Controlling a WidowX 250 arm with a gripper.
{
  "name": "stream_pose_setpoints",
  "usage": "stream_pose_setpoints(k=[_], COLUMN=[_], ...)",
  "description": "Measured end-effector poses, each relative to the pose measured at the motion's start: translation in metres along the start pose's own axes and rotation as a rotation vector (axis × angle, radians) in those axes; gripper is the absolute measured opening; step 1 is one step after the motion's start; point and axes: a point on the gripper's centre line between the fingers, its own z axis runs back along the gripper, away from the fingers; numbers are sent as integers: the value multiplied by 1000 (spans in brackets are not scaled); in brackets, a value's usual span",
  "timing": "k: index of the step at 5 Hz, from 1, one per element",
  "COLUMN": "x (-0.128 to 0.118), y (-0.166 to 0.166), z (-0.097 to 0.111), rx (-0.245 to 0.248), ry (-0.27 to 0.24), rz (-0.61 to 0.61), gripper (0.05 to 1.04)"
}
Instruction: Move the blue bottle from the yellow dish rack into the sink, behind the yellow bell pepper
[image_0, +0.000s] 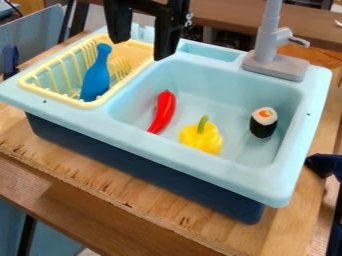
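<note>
The black gripper (139, 48) hangs at the top of the view, over the yellow drying rack (60, 93) and the sink's back left part. Its two fingers stand apart with nothing held between them. Nearest to it is a blue bottle-shaped toy (97, 77), leaning upright in the rack. In the light blue basin (214, 75) lie a red chili pepper (163, 111) on the left, a yellow bell pepper (201, 137) near the front wall, and a sushi roll (264, 123), black and white with an orange centre, on the right.
A grey faucet (267, 52) rises from the sink's back right rim. The toy sink (160, 145) stands on a wooden board (133, 187). Dark objects show at the right edge, and a blue-grey panel (40, 37) stands at the upper left.
</note>
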Motion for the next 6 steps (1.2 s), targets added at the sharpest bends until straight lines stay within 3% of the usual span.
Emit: stream_pose_setpoints(k=[1,4,6], x=[2,11,-6], y=[-1,35,63], z=[-9,12,-2], rx=[-1,8,-52], ry=[31,-45,-2], rz=[-4,-3,45], gripper=[999,999,999])
